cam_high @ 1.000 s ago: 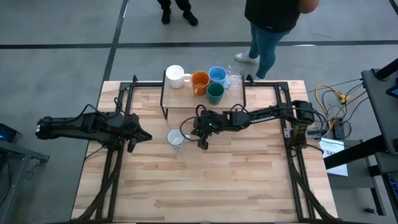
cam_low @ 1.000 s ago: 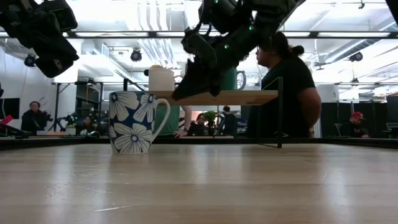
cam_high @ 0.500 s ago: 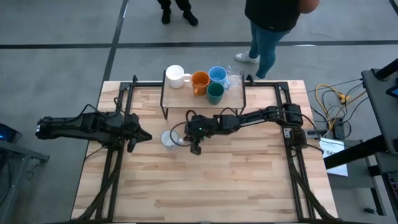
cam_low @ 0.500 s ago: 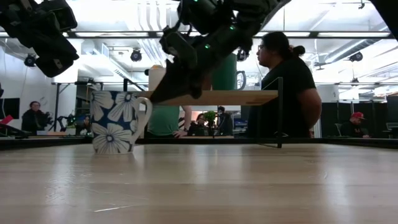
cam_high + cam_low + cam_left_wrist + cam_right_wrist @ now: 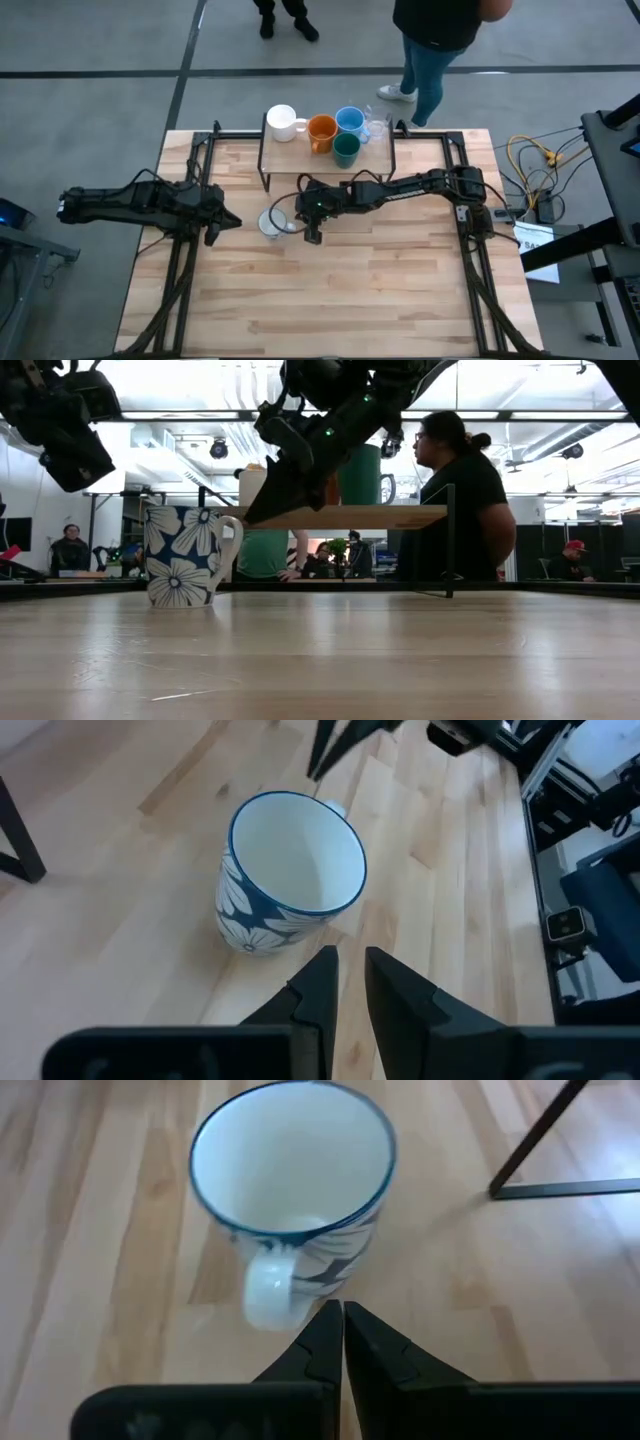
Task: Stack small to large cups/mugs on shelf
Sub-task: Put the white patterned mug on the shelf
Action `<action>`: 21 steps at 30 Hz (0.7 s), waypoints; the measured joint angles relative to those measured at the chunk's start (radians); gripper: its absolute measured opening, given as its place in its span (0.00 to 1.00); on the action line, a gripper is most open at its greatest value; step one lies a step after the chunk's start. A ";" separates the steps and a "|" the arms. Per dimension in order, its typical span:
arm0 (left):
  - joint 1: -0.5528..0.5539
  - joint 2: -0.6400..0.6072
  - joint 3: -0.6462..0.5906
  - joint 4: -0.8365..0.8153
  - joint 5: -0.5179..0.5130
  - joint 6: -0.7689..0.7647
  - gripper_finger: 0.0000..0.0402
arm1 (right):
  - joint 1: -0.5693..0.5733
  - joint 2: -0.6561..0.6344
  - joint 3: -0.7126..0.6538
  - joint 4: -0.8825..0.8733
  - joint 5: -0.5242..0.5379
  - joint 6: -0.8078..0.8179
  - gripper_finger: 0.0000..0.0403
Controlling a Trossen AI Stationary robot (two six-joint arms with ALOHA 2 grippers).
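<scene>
Mug (image 5: 270,222), white ceramic with dark blue flower pattern, glossy, cylindrical, loop handle, stands upright on pale wood-plank worktop (image 5: 350,290), in front of shelf (image 5: 290,160). No readable writing or brand anywhere. Shelf: light wooden top, thin black metal legs; carries white mug (image 5: 282,123), orange mug (image 5: 321,131), light blue mug (image 5: 349,120), dark green cup (image 5: 346,149), clear glass (image 5: 375,128). Right gripper (image 5: 311,235) beside patterned mug's handle, fingers pressed together, holding nothing. Left gripper (image 5: 212,231) on mug's other side, apart from it, fingers narrowly parted, empty.
</scene>
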 joint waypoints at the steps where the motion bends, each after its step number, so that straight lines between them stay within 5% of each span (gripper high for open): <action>1: 0.000 0.003 0.000 0.001 0.000 -0.003 0.10 | -0.003 0.000 0.000 -0.003 -0.001 -0.001 0.02; 21: 0.001 0.249 -0.007 0.096 0.033 0.025 0.10 | -0.030 0.000 -0.002 -0.004 -0.003 -0.002 0.02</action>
